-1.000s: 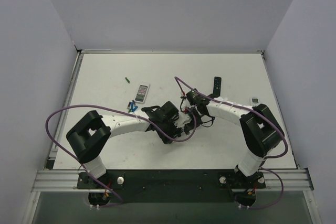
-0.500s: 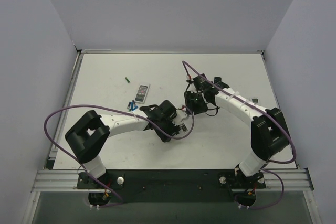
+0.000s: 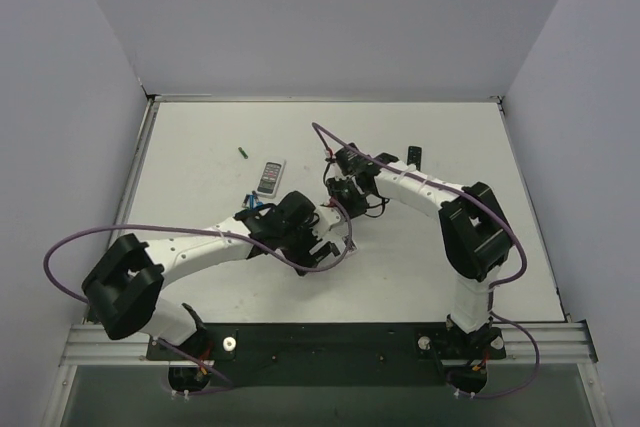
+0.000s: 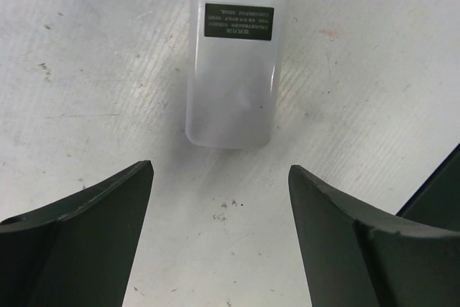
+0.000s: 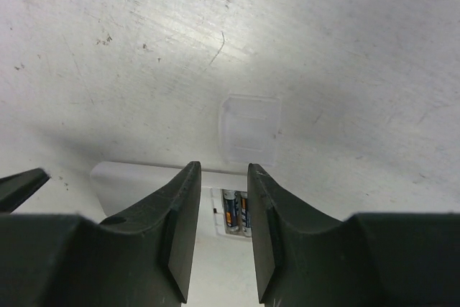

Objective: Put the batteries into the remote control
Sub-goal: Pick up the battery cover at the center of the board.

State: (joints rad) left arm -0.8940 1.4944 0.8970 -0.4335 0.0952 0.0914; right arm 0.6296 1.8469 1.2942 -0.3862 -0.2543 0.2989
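Presently the remote control (image 4: 231, 84) lies back-up on the scuffed white table (image 4: 86, 70), enclosed by pale walls (image 3: 300, 17). Two batteries (image 5: 236, 213) sit in its open bay, and the clear cover (image 5: 250, 129) lies flat just beyond. The left gripper (image 4: 219, 170) hovers at the remote's end with fingers wide, and the right gripper (image 5: 221, 169) hangs over the bay, fingers narrowly parted and gripping nothing. Compared with half a second earlier, both grippers have shifted left, the right one farther.
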